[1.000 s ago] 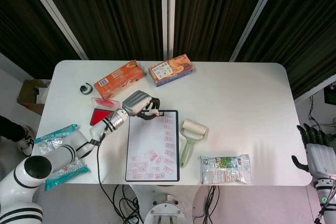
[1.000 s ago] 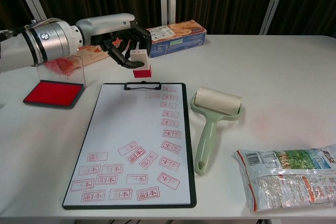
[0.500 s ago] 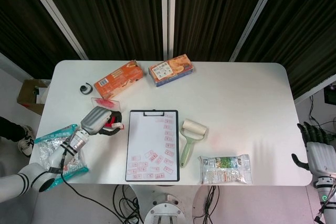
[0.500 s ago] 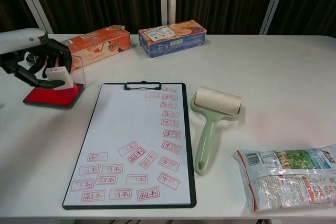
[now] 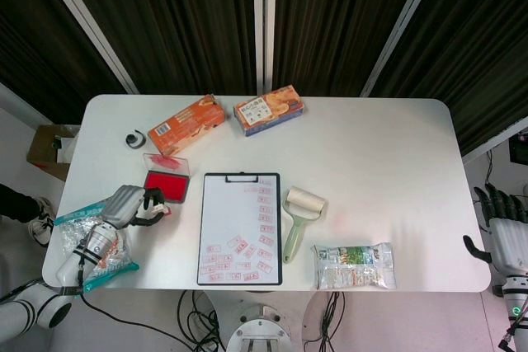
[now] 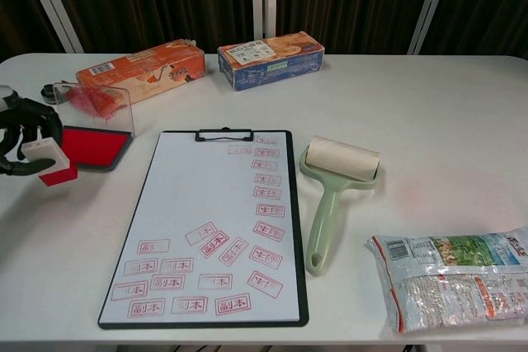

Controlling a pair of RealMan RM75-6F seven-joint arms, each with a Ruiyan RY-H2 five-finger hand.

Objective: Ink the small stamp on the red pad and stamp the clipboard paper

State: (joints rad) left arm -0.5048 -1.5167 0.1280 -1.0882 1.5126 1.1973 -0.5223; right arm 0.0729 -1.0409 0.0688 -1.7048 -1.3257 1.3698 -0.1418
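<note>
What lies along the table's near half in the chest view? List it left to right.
left hand holding the small stamp → clipboard → lint roller → snack bag

Small stamp [image 6: 48, 161]: white block body, red base, held in left hand [image 6: 21, 139], tilted. Red ink pad [image 6: 92, 145] open, lid upright, just right of that hand. Clipboard [image 6: 216, 224] further right, flat, paper carrying many red stamp marks.
</note>
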